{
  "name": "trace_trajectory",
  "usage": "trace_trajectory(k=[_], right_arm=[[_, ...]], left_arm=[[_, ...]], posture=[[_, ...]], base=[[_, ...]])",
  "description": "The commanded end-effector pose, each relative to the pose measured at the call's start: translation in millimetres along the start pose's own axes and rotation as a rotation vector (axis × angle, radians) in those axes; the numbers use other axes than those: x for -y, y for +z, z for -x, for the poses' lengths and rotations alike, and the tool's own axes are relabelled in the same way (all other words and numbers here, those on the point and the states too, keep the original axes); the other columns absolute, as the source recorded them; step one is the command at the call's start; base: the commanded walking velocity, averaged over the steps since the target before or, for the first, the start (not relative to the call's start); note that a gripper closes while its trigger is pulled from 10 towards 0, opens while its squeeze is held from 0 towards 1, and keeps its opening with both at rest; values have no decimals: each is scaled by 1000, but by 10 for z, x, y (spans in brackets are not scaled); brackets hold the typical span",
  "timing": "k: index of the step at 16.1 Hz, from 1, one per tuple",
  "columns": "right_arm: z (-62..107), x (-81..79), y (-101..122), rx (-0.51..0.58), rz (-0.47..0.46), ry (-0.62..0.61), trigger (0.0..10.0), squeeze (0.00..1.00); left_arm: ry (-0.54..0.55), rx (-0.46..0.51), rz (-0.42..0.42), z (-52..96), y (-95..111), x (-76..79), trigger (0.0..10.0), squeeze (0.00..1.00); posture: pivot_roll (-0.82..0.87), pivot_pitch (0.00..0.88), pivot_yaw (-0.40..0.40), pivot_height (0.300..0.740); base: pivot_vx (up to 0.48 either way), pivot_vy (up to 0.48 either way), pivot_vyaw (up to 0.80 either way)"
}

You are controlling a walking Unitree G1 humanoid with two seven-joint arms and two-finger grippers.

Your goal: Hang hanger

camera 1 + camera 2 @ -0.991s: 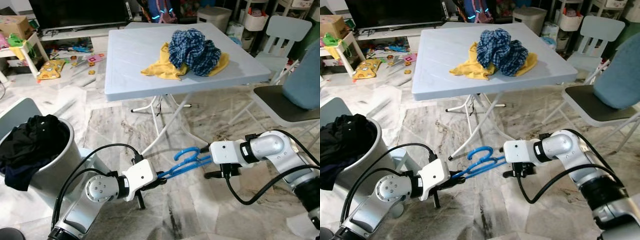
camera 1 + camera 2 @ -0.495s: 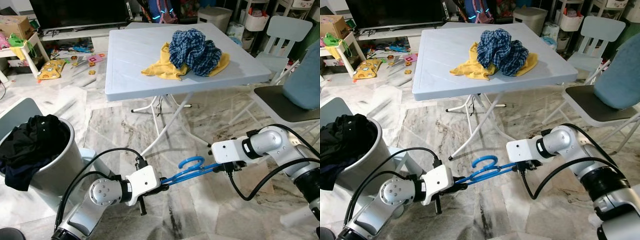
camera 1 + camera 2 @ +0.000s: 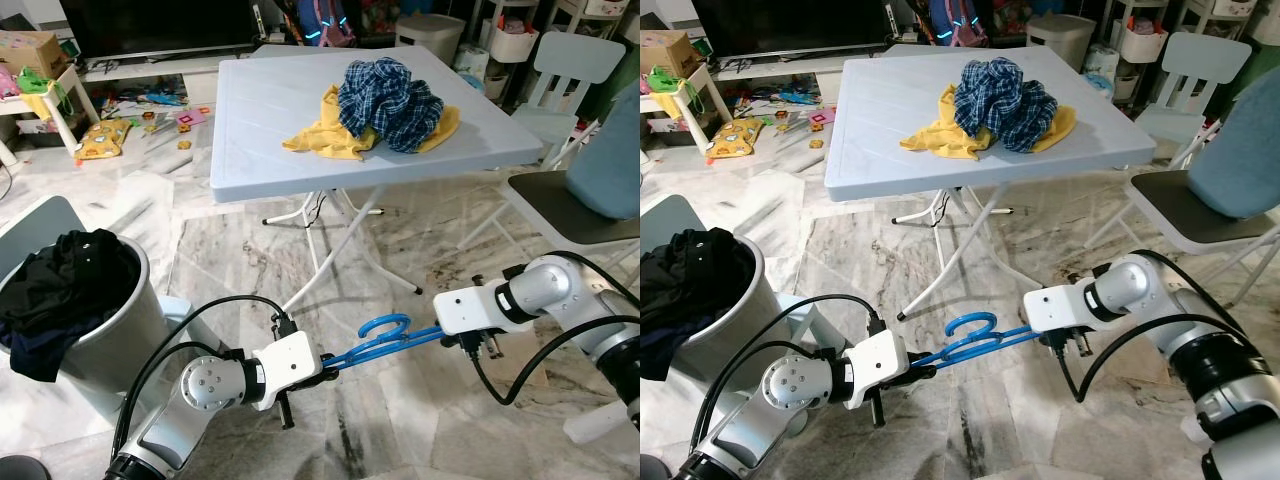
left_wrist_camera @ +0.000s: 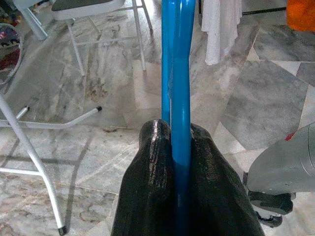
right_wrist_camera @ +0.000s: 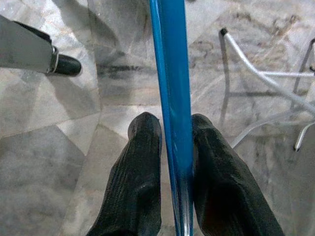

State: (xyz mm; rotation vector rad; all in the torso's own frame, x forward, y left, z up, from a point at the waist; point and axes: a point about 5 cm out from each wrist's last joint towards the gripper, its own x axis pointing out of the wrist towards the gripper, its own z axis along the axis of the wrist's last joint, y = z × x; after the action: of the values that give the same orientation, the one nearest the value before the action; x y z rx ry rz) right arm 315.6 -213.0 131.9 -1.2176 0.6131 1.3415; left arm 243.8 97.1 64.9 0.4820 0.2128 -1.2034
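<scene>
While a pale blue folding table [image 3: 250, 130] fills the upper middle of the frame, carrying a heap of blue plaid cloth [image 3: 388, 102] on a yellow garment [image 3: 325, 135], a grey bin [image 3: 120, 330] stuffed with dark clothes [image 3: 55, 295] stands at the lower left and a chair [image 3: 570, 205] sits at the right edge; toys litter the floor at the upper left. Both silver arms reach low over the marble floor [image 3: 400, 420] toward the lower centre, the table's white legs rising just behind them. The blue hanger [image 3: 385, 338] lies nearly level between them, its hook curling upward at the middle. The left gripper [image 4: 172, 142], coming in from the lower left, is clenched on one end, both black fingers [image 4: 152, 167] pressed against the blue bar. The right gripper [image 5: 170, 132], coming in from the right, straddles the other end, its fingers [image 5: 142, 162] flanking the bar, with a thin gap visible on one side.
</scene>
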Motion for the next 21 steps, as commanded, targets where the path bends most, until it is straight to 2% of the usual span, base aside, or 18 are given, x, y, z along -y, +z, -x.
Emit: trace_trajectory(k=[1,6,7,8,10,11,12,13,14,18,21], right_arm=[[43,50,24,-10,23,7,0,0],[9,49,8,1,1,-1,0,0],[-10,40,-10,6,-15,-8,0,0],[-23,40,-24,5,-25,-18,0,0],[-80,36,-57,15,-66,-60,0,0],[-115,15,-71,34,-99,-69,0,0],[-146,-7,-108,27,-124,-82,0,0],[-198,-20,-167,14,-178,-129,0,0],[-237,-18,-193,16,-231,-162,0,0],[-398,-147,-297,-7,-350,-203,0,0],[-428,-198,-346,-16,-365,-228,0,0]], left_arm=[[1,0,-26,-11,22,-28,10000,0],[13,-8,-29,-22,-9,-44,10000,0],[-13,-11,25,-23,-40,-17,10000,16],[-10,-8,53,-23,-52,-13,10000,1000],[106,23,-10,-34,-2,-110,10000,1000],[194,74,-32,-36,89,-189,10000,1000],[283,141,-17,-15,201,-275,10000,1000],[395,217,-21,51,348,-373,10000,1000],[451,260,-20,104,416,-407,10000,1000],[688,362,3,307,477,-440,10000,1000],[698,364,23,332,435,-359,10000,1000]], posture=[[-181,0,29,740],[-180,0,30,740],[-180,0,30,740],[-181,0,30,740],[-183,0,29,740],[-184,0,29,740],[-185,0,30,740],[-186,0,30,740],[-186,0,30,740],[-175,0,25,740],[-173,0,19,740]], base=[[0,0,0],[0,0,0],[0,0,0],[0,0,0],[0,0,0],[0,0,0],[0,0,0],[0,0,0],[0,0,0],[0,0,0],[0,0,0]])
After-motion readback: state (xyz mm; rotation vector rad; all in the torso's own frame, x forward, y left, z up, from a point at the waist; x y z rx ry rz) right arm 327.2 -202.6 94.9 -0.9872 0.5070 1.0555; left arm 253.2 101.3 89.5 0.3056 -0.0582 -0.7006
